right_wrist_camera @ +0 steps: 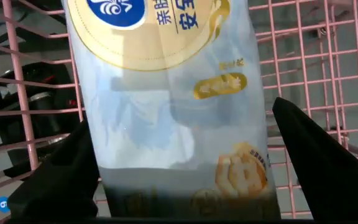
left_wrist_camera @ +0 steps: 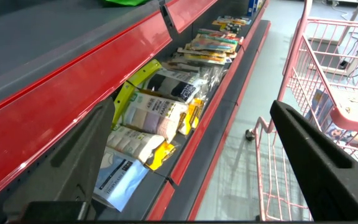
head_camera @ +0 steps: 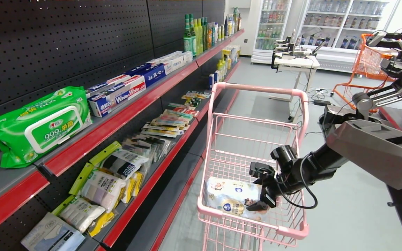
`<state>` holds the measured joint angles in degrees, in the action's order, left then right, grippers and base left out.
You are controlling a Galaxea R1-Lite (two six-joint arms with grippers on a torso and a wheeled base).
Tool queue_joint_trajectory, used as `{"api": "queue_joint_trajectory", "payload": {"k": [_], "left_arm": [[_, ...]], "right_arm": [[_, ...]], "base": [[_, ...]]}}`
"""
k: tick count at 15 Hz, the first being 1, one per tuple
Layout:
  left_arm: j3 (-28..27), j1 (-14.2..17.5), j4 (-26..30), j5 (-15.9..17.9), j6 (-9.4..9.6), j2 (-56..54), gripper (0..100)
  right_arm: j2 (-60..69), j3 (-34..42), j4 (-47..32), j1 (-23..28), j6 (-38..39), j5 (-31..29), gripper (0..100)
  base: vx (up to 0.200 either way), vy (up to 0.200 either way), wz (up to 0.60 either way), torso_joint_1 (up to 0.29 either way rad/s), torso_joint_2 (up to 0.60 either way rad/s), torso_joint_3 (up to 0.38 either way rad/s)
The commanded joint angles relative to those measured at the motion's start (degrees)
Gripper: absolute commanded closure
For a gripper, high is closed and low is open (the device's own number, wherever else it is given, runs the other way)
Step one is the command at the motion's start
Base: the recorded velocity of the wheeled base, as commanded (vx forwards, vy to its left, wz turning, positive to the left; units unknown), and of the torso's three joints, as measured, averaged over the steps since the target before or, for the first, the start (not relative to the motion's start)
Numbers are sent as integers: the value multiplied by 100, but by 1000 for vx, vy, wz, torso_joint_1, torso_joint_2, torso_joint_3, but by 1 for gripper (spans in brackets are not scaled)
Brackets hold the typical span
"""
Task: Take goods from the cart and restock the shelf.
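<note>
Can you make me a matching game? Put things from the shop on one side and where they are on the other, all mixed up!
Things:
1. wipes
2. white pack
3. bottles
4. orange cart

Places:
A. by the fridges
B. near end of the top shelf
C. in the pink cart
D. far end of the top shelf

Pairs: 1-B, 2-C, 3-D, 4-A

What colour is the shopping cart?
The cart is pink all over. The head view shows it best.
</note>
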<state>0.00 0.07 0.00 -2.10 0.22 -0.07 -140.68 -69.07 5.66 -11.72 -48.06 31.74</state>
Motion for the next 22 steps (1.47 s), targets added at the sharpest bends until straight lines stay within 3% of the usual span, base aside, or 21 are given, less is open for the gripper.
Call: {"api": "queue_joint_trajectory", "payload": {"k": [1,9,10,14,18,20,22], "left_arm": [[0,1,0,-1,-4,7,0],[0,1,0,-1,4,7,0],[0,1,0,-1,-4,7,0],[0,1,0,-1,-4,7,0],[0,1,0,-1,-4,7,0],[0,1,0,-1,-4,7,0],[0,1,0,-1,-4,7,0]], "right_arm": [[-144,-19,94,-33,-2,-2,0],[-223,-19,146,-112,15,-239,0],[-223,-19,146,-112,24,-239,100],[-135,52,313,-85,95,-239,100],[498,228,243,-59,780,-309,100],[1210,298,243,-41,1439,-801,100],[1737,509,234,134,1518,-1171,100]], "base": [[0,0,0,0,0,0],[0,0,0,0,0,0],[0,0,0,0,0,0],[0,0,0,0,0,0],[0,0,0,0,0,0],[0,0,0,0,0,0],[0,0,0,0,0,0]]}}
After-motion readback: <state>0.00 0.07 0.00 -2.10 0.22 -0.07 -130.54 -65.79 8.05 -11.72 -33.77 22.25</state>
